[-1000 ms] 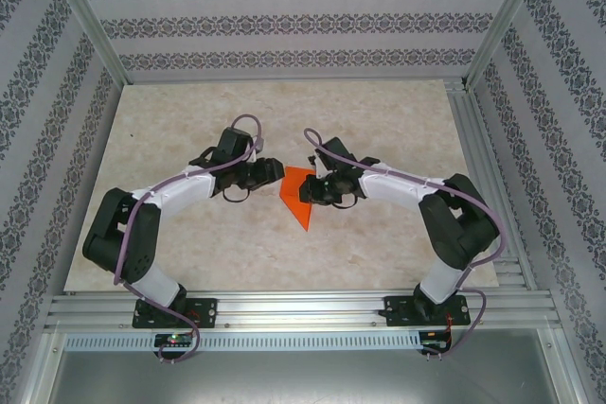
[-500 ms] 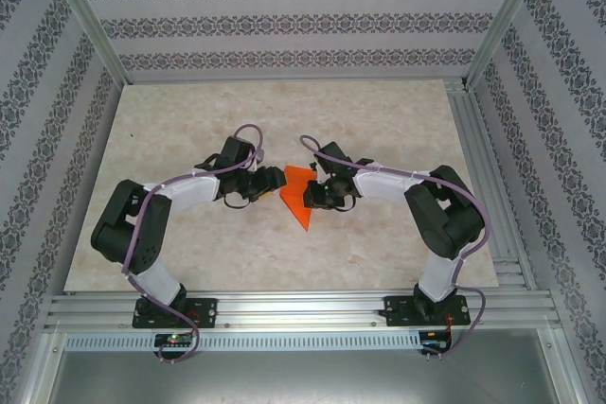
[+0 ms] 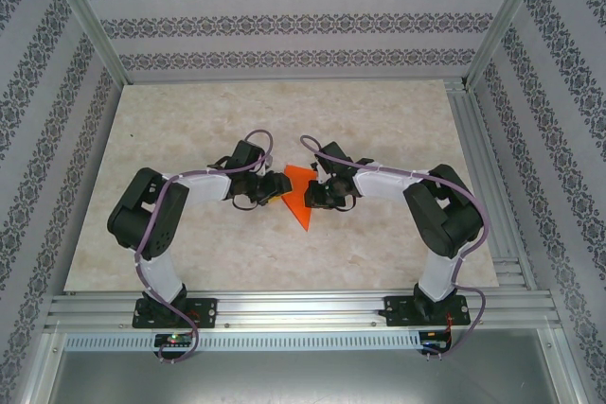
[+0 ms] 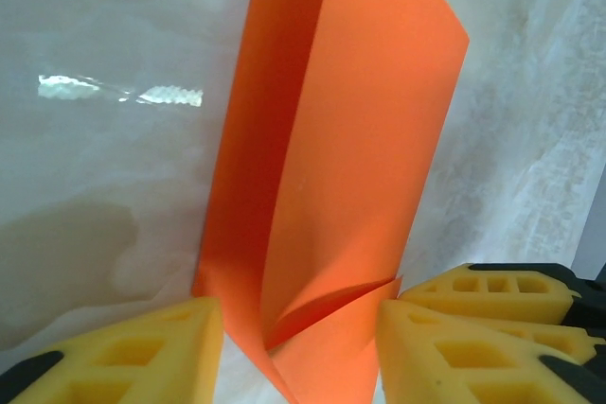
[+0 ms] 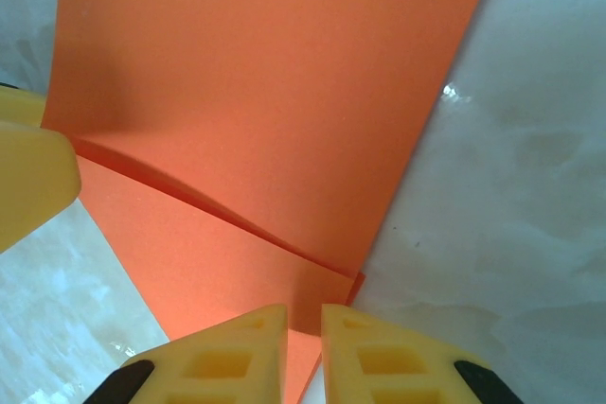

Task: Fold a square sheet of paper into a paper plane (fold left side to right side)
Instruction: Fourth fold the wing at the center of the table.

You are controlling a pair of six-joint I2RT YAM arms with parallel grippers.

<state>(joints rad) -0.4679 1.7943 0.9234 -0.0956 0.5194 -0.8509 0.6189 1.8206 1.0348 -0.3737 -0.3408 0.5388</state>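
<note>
1. Table (image 3: 379,111): a pale marbled surface, taken as the reference for all positions below.
2. Square sheet of paper (image 3: 298,198): bright orange and already folded into a pointed wedge. It lies about at the table's centre, its tip aimed at the table's near edge.
3. Layers of the sheet (image 4: 331,158): in the left wrist view one flap rises off the table and leans over a darker lower layer. In the right wrist view (image 5: 265,92) an upper layer overlaps a lower one along a shadowed crease.
4. Left gripper (image 3: 273,194): just left of the table's centre, low over the surface. Its yellow fingers (image 4: 123,347) are spread, and one end of the sheet lies in the gap between them.
5. Right gripper (image 3: 316,194): just right of the table's centre. Its fingers (image 5: 237,357) are drawn nearly together, leaving a narrow slit over a folded corner. They do not pinch the paper yet.
</note>
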